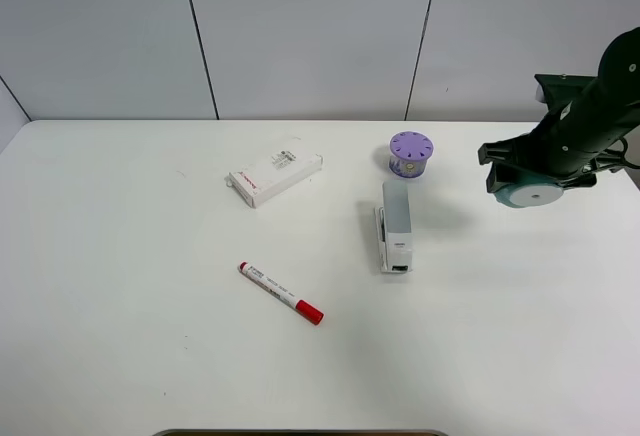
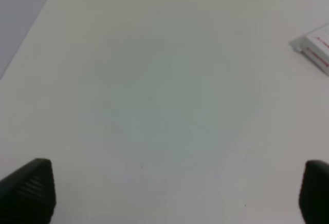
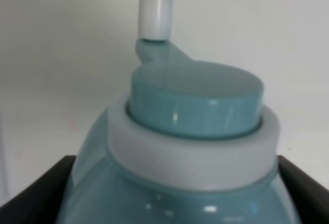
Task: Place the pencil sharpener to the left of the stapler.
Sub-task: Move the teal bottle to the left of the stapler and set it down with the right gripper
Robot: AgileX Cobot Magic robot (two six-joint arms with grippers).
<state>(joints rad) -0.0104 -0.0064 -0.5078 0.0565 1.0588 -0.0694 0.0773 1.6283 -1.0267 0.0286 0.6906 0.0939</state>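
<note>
— Right end effector is closed around the pencil sharpener. Its two black fingers press on the teal sides, and the white round face points to the front.

— Where is the sharpener?

— Up in the air, I think, over the right side of the bench. It is to the right of the stapler and not touching it.

— So is the job done?

— No. The grabbing part looks done. The sharpener has to go across to the stapler's other side and be set down there.

— What is in the way?

— The stapler itself lies between the sharpener and that spot. A small purple pot with holes stands just behind the stapler. Going over them high looks safest to me.

— Is there room on the left?

— Yes, I think so. A white box lies farther back on the left, and a red marker lies in front. The bench right beside the stapler is bare.

— And the left end effector?

— Wide open, holding nothing, over bare bench well away from the box.
</note>
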